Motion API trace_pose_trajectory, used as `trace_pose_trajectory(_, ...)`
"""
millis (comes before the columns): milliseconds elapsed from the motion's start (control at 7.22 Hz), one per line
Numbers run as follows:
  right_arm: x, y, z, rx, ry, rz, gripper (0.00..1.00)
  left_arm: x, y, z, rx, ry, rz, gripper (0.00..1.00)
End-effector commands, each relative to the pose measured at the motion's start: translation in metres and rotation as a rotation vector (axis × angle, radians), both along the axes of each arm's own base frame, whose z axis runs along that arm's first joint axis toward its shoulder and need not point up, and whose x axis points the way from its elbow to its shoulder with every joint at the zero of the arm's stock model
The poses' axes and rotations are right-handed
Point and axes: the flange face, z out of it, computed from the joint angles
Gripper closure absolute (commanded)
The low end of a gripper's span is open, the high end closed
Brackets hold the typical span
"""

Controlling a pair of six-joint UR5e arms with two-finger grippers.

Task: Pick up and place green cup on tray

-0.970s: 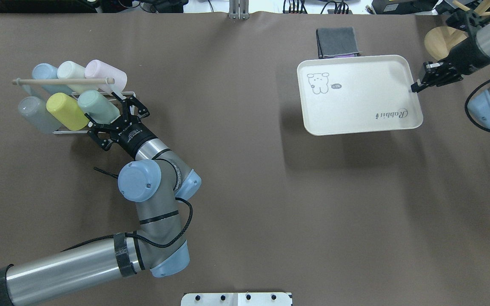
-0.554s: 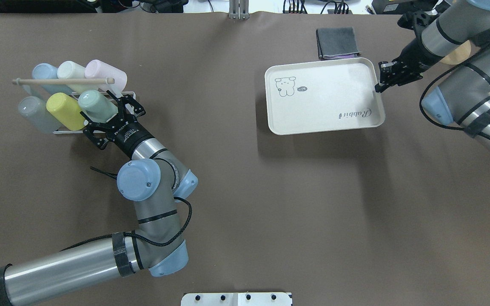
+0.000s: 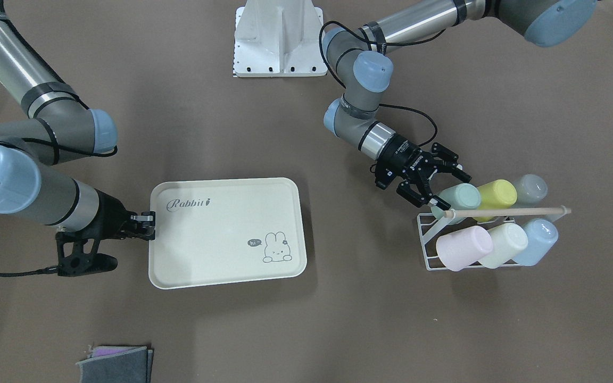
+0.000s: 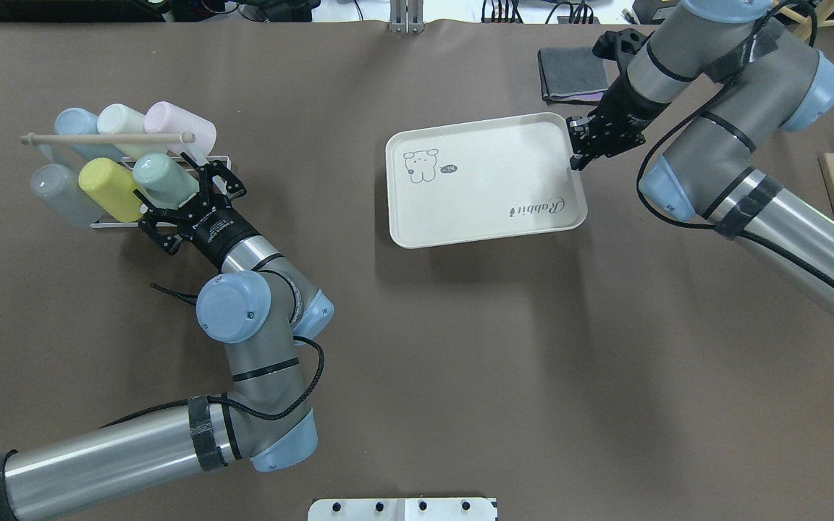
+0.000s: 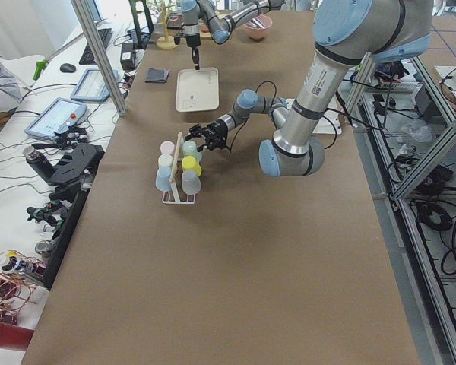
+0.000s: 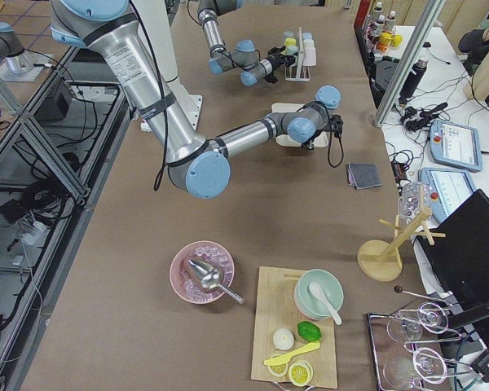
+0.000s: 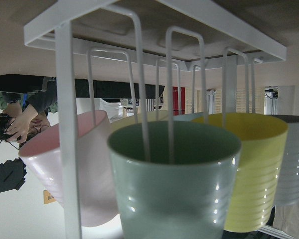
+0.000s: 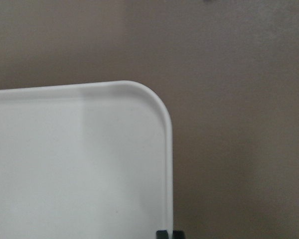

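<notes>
Sage-green cup (image 4: 163, 179) lies tilted on a wire loop of the rack (image 4: 121, 226), at the left of the overhead frame. It is the rightmost of the lower row, with the yellow cup (image 4: 113, 189) just beside it. The tray (image 4: 482, 188) is right of centre, well apart from the rack, with nothing on it.

Left gripper (image 4: 184, 195): jaws spread wide, straddling the cup's closed base end, not gripping. In the wrist view the cup mouth fills the lower centre, with the loop's wires running into it.

Right gripper (image 4: 575, 161): pinched on the tray's right rim. An offset shadow suggests the tray is raised, but this is uncertain.

Step in hand (judgement): grasp the cup and draw it off the loop.
- Push in so the pads land on the body.
- Keep the far finger out of the gap to the yellow cup.
- Close gently, since thin plastic likely flexes.
- Withdraw along the loop's axis before any lift, or the wires may snag and drag the rack.
- Stay under the dowel (image 4: 106, 137).
</notes>
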Motion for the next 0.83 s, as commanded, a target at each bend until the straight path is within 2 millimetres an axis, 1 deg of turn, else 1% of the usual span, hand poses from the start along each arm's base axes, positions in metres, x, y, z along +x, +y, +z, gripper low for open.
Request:
trace_pose_trajectory(0, -0.024, 0.015, -0.013, 0.005, -0.002, -0.013, 1.0, 0.0, 0.002, 0.006, 0.003, 0.005, 0.003, 0.09)
trace_pose_trajectory(139, -0.038, 0.022, -0.012, 0.015, 0.015, -0.016, 1.0, 0.001, 0.002, 0.009, 0.007, 0.015, 0.004, 0.07)
trace_pose_trajectory(277, -0.042, 0.024, -0.012, 0.015, 0.019, -0.015, 1.0, 0.0, 0.002, 0.01, 0.007, 0.014, 0.004, 0.07)
trace_pose_trajectory(554, -0.054, 0.021, -0.024, 0.04, 0.037, 0.012, 1.0, 0.0, 0.001, 0.015, 0.019, 0.002, 0.012, 0.07)
trace_pose_trajectory(693, -0.06, 0.018, -0.036, 0.049, 0.033, 0.02, 1.0, 0.001, 0.0, 0.015, 0.02, -0.002, 0.013, 0.07)
